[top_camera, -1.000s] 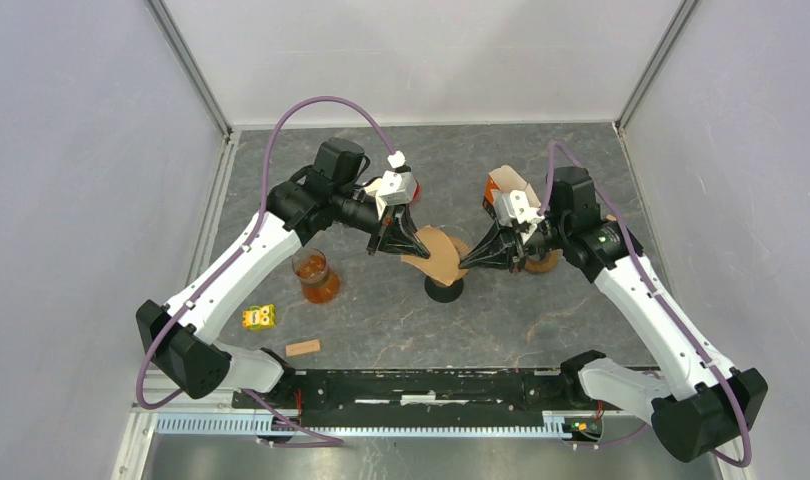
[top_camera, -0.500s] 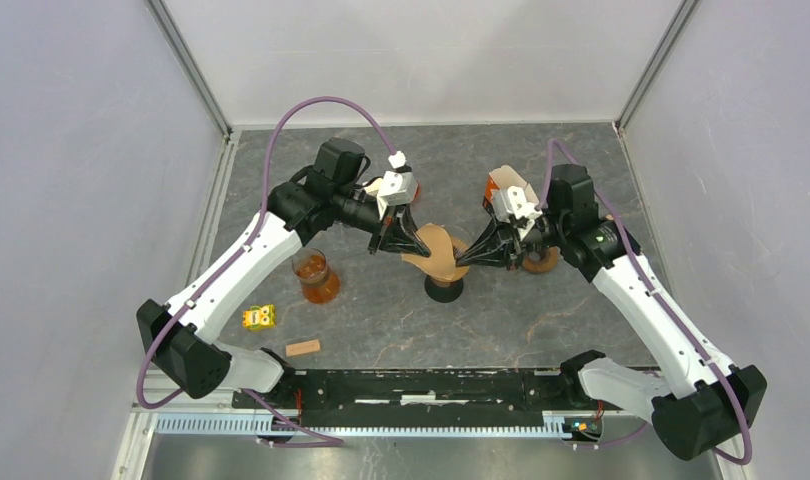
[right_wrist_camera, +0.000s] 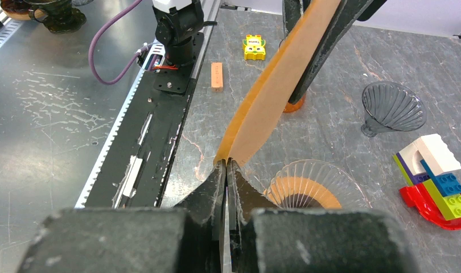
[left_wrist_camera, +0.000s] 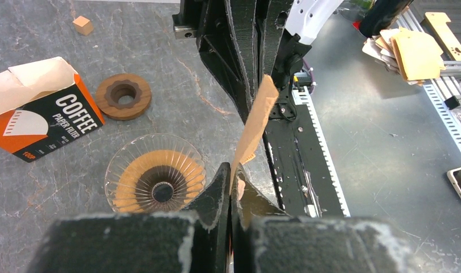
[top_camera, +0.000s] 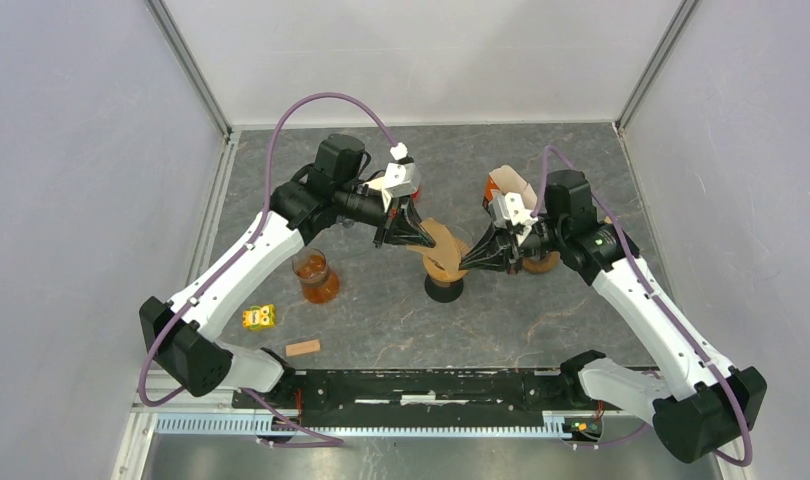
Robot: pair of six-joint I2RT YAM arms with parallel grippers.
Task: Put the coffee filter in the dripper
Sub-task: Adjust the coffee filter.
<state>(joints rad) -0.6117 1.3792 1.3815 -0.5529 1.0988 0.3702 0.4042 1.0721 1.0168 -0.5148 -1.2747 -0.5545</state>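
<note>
Nearest, lower left of the top view: wooden block (top_camera: 302, 348). At centre frame, glass dripper (top_camera: 444, 275) on a black base. Just above it, coffee filter (top_camera: 443, 243), pinched on its left edge by left gripper (top_camera: 418, 240), jaws pressed tight, and on its right edge by right gripper (top_camera: 468, 262), jaws close on the paper. Since a second ago, tipped from a flatter spread to a steeper tilt, lower edge toward the dripper's mouth. Probably near release, not yet seated. Farther back, filter box (top_camera: 506, 187).
</note>
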